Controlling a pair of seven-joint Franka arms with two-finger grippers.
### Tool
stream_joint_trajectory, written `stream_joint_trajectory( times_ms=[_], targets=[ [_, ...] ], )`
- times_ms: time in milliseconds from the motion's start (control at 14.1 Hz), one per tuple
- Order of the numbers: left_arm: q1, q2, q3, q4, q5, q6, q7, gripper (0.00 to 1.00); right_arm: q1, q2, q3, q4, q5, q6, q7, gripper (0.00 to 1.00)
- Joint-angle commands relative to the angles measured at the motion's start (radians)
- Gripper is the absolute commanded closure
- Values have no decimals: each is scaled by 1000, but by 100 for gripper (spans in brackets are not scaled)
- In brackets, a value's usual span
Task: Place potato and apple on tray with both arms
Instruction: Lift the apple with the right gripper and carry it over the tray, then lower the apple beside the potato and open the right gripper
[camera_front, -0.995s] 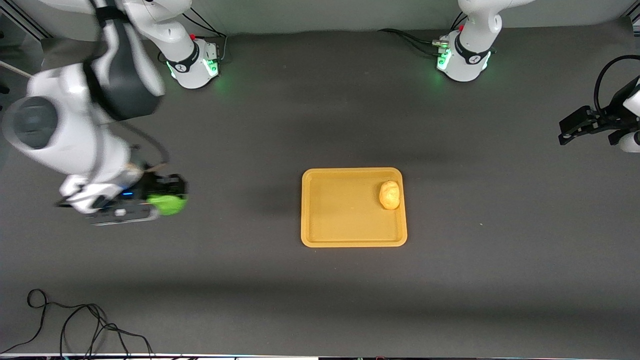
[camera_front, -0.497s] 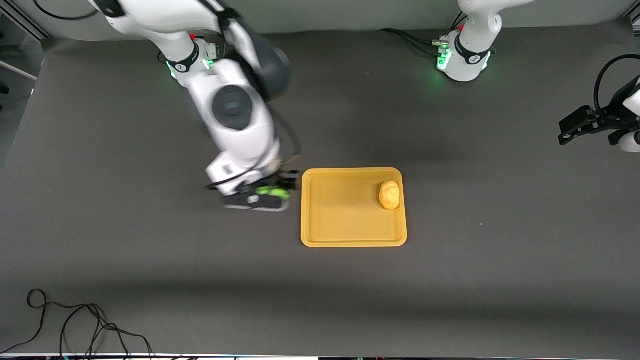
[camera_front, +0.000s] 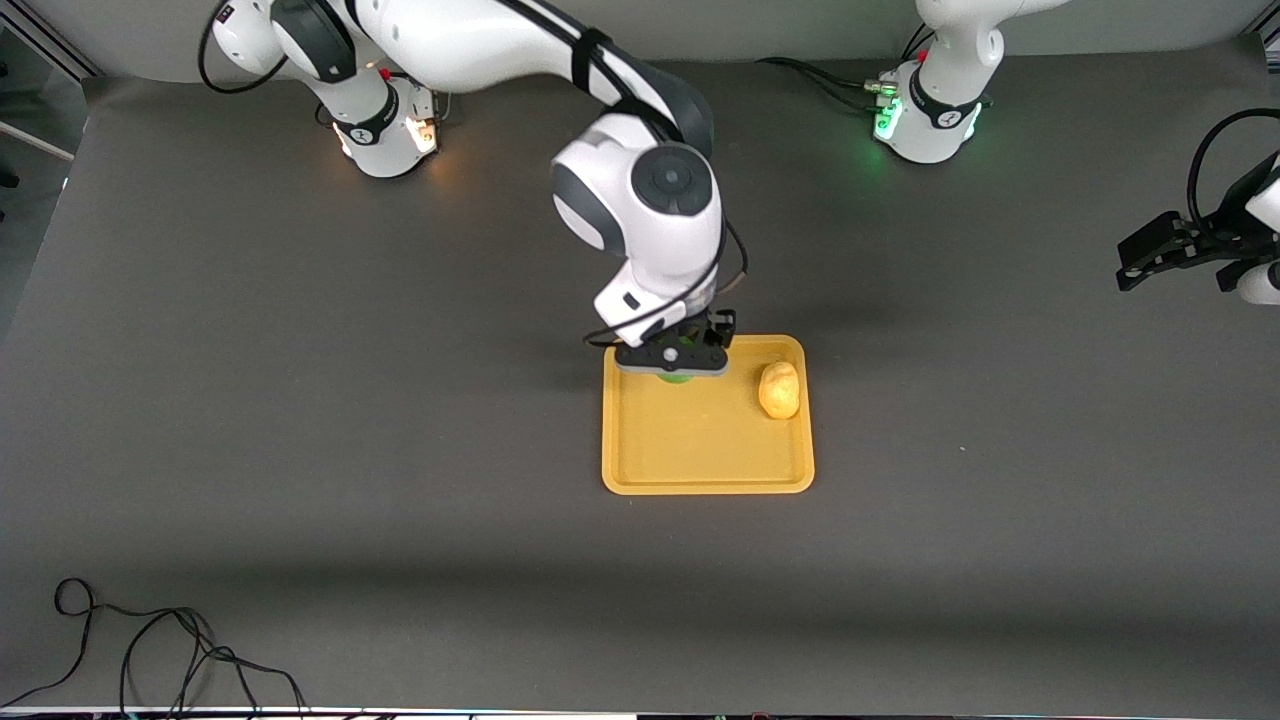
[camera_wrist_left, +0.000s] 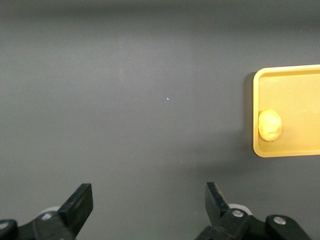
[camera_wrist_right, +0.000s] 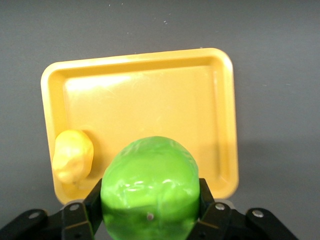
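The apple (camera_wrist_right: 149, 186) is seen clamped between the two fingers of the right gripper (camera_front: 676, 362), which is held over the edge of the tray (camera_front: 700, 470) that lies farther from the front camera. From the front view only a sliver of green (camera_front: 675, 377) is shown beneath the gripper body, the rest being covered by the right arm's wrist. In the right wrist view the fruit fills the space between the fingers, its faceted, glossy skin lit from above, and the tray is spread out beneath it.

The potato (camera_front: 779, 389) is found lying inside the tray, close against the rim at the left arm's end, apart from the apple and the right gripper. It is also caught in the left wrist view (camera_wrist_left: 270, 125), where only one end of the tray (camera_wrist_left: 256, 145) is included and the remainder is cut off by the frame edge.

The left gripper (camera_front: 1172, 255) is parked over the counter (camera_front: 400, 520) at the left arm's end, well apart from the tray, its jaws spread wide and nothing between them; that arm is shown waiting. Its fingertips (camera_wrist_left: 80, 202) are fully in view in its own wrist view.

A loose black cable (camera_front: 150, 650) is seen on the counter, near the front camera at the right arm's end. No legible writing can be made out on any surface.
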Motion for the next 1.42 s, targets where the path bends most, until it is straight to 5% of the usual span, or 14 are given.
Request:
stream_joint_trajectory(
  times_ms=[0, 497, 923, 1066, 1137, 1350],
  targets=[
    [-6, 5, 3, 20, -3, -7, 10, 0, -4, 127, 8, 58, -8, 95, 14, 62],
    [-5, 7, 3, 24, -3, -5, 1, 0, 19, 256, 5, 50, -44, 214, 16, 62],
    [-5, 7, 4, 24, -3, -7, -1, 0, 10, 261, -1, 36, -57, 243, 19, 61],
    [-7, 7, 3, 24, -3, -7, -1, 0, 7, 263, -1, 35, -55, 255, 19, 38],
    [-9, 7, 3, 26, -3, -7, -1, 0, 7, 263, 1, 35, -55, 255, 20, 11],
    [-9, 7, 3, 26, -3, -7, -1, 0, 7, 246, 1, 39, -54, 245, 20, 0]
  ],
)
